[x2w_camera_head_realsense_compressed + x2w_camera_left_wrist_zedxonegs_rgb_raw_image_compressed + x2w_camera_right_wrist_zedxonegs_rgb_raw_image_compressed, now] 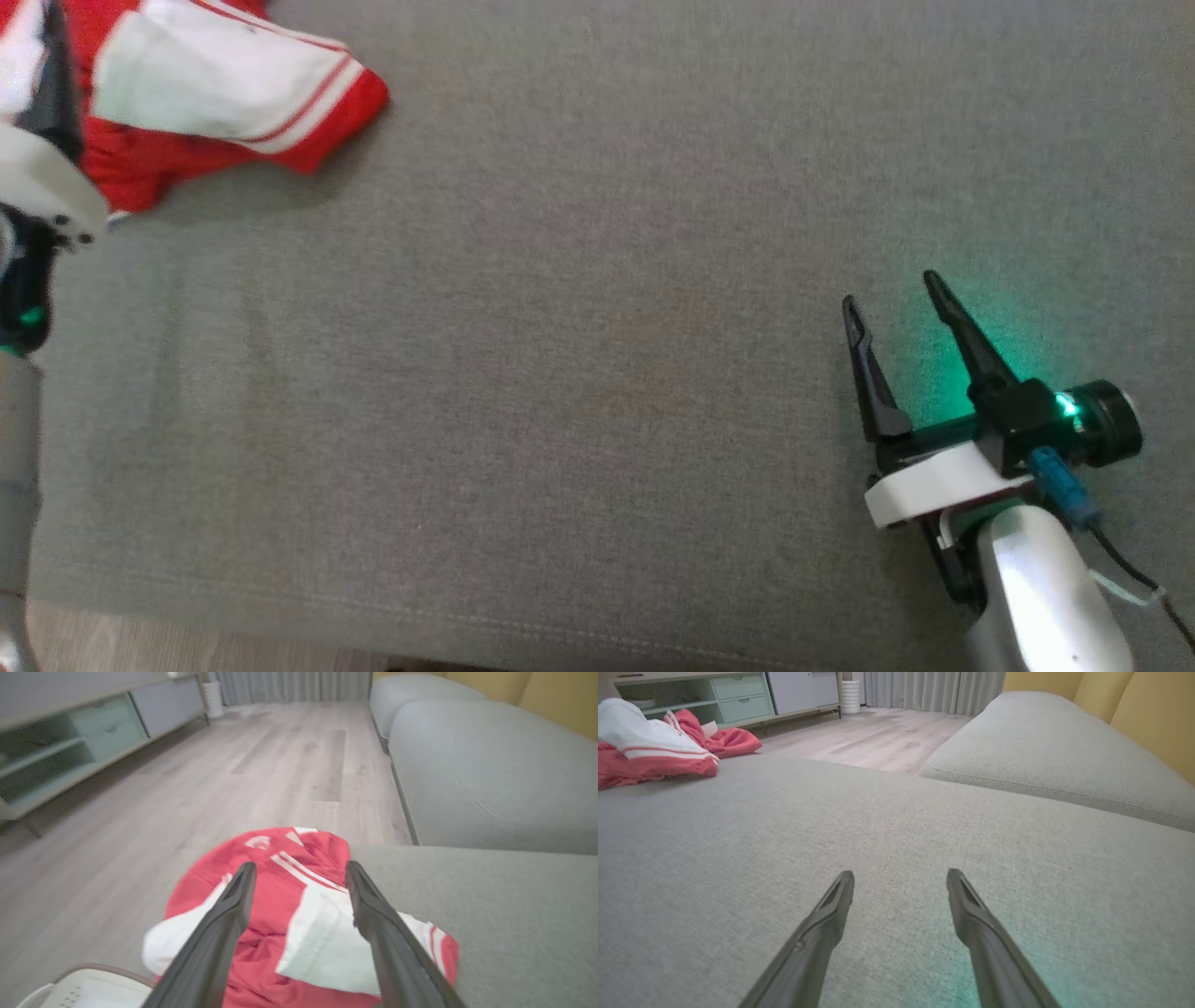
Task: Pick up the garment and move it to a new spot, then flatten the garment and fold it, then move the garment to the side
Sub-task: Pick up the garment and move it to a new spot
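Observation:
The red and white garment (224, 84) lies crumpled at the far left corner of the grey sofa seat (579, 373). In the left wrist view the garment (285, 891) reaches the seat's edge beside the floor. My left gripper (299, 870) hovers right over it, open, its fingers straddling the heap with nothing pinched. My right gripper (890, 290) stands open low over bare cushion at the right, far from the garment, in a green glow. From the right wrist the garment (654, 751) sits far off at the upper left, and the right gripper (901, 873) is open and empty.
A wooden floor (233, 774) lies beyond the seat's left edge, with a low cabinet (70, 751) along the wall. A second grey sofa section (1041, 756) adjoins at the far side, with yellow back cushions (1148, 714) behind it. The seat's front seam (467, 625) runs near me.

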Tool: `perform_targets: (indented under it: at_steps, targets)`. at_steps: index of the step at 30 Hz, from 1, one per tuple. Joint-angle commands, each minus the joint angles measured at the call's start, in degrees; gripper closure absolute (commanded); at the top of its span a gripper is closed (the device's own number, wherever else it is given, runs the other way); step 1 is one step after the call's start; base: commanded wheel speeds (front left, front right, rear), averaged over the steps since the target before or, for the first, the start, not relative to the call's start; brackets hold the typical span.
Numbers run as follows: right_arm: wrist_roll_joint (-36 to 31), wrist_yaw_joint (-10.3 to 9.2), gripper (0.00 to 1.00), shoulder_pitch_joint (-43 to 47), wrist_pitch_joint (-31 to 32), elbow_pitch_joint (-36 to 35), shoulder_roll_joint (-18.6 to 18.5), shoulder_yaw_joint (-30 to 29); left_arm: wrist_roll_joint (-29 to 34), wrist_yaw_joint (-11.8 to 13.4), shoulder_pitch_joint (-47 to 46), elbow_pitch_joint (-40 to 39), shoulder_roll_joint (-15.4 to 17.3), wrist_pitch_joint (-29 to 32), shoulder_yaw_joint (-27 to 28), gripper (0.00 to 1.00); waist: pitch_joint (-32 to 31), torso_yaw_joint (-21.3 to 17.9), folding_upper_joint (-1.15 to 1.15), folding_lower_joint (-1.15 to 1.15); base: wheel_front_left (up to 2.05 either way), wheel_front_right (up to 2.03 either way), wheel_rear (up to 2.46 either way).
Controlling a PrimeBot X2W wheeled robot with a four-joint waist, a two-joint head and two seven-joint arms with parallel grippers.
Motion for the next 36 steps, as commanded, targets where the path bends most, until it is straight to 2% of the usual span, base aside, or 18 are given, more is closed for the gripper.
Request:
perform_targets:
  at_steps: [1,7,13,14,16,17,18,19,20,29,30,31,33,34,36]
  targets:
    - [-0.59,0.22,0.00,-0.94,0.11,-2.19,-0.25,0.99,-1.14,0.11,-3.15,-0.77,2.87,0.44,0.49,0.00,3.64,-1.14,0.00,-0.02,0.00,0.00,0.00]
    - [-1.34,0.22,0.00,-1.29,0.69,-3.36,-0.25,0.68,-6.38,0.10,-4.72,3.43,3.87,1.34,-4.97,0.00,6.77,-1.34,0.00,-0.02,0.00,0.00,0.00]
    - [-1.51,0.22,0.00,-1.38,0.73,-3.81,-0.25,0.65,-6.87,0.10,-7.05,9.36,4.74,1.34,-7.13,0.00,7.93,-1.66,0.00,-0.02,0.00,0.00,0.00]
    - [-1.53,0.22,0.00,-1.36,0.70,-3.78,-0.25,0.61,-7.01,0.09,-7.30,10.15,4.62,1.44,-7.59,0.13,7.94,-1.68,0.00,-0.02,0.00,0.00,0.00]
    - [-1.47,0.22,0.00,-1.30,0.62,-3.63,-0.25,0.60,-7.25,0.09,-7.69,11.45,4.45,1.41,-8.44,0.51,7.86,-1.77,0.00,-0.02,0.00,0.00,0.00]
    - [-1.38,0.22,0.00,-1.30,0.59,-3.52,-0.25,0.69,-7.39,0.09,-7.83,12.00,4.39,1.26,-8.77,0.53,7.81,-1.87,0.00,-0.02,0.00,0.00,0.00]
    - [-1.29,0.22,0.00,-1.31,0.55,-3.42,-0.25,0.86,-7.37,0.09,-8.00,12.51,4.49,0.83,-8.99,0.51,7.76,-2.02,0.00,-0.02,0.00,0.00,0.00]
    - [-1.22,0.22,0.00,-1.33,0.51,-3.35,-0.25,1.10,-7.27,0.09,-8.25,13.05,4.66,0.16,-9.05,0.18,7.75,-2.20,0.00,-0.02,0.00,0.00,0.00]
    - [-1.19,0.22,0.00,-1.35,0.47,-3.32,-0.25,1.36,-7.29,0.09,-8.56,13.69,4.81,-0.45,-8.98,0.00,7.78,-2.40,0.00,-0.02,0.00,0.00,0.00]
    - [-1.81,0.22,0.00,-0.48,0.62,-3.85,-0.25,1.02,-8.61,0.09,-10.37,18.68,4.53,-2.27,-10.48,0.00,8.56,-3.48,0.00,-0.02,0.00,0.00,0.00]
    - [-1.81,0.22,0.00,-0.47,0.64,-3.91,-0.25,0.99,-8.72,0.09,-10.56,19.17,4.57,-2.49,-10.75,0.33,8.61,-3.55,0.00,-0.02,0.00,0.00,0.00]
    - [-1.79,0.22,0.00,-0.47,0.63,-3.97,-0.25,0.96,-8.84,0.09,-10.75,19.66,4.58,-2.71,-11.00,0.56,8.64,-3.61,0.00,-0.02,0.00,0.00,0.00]
    - [-1.70,0.22,0.00,-0.46,0.60,-3.99,-0.25,0.90,-9.11,0.09,-10.99,20.51,4.33,-3.00,-11.49,0.92,8.56,-3.62,0.00,-0.02,0.00,0.00,0.00]
    - [-1.62,0.22,0.00,-0.47,0.58,-3.93,-0.25,0.91,-9.22,0.09,-11.13,20.75,4.31,-3.30,-11.85,1.00,8.51,-3.61,0.00,-0.02,0.00,0.00,0.00]
    - [-1.38,0.22,0.00,-0.43,0.49,-3.65,-0.25,0.90,-9.30,0.09,-11.48,21.17,4.37,-4.09,-12.46,1.00,8.13,-3.49,0.00,-0.02,0.00,0.00,0.00]
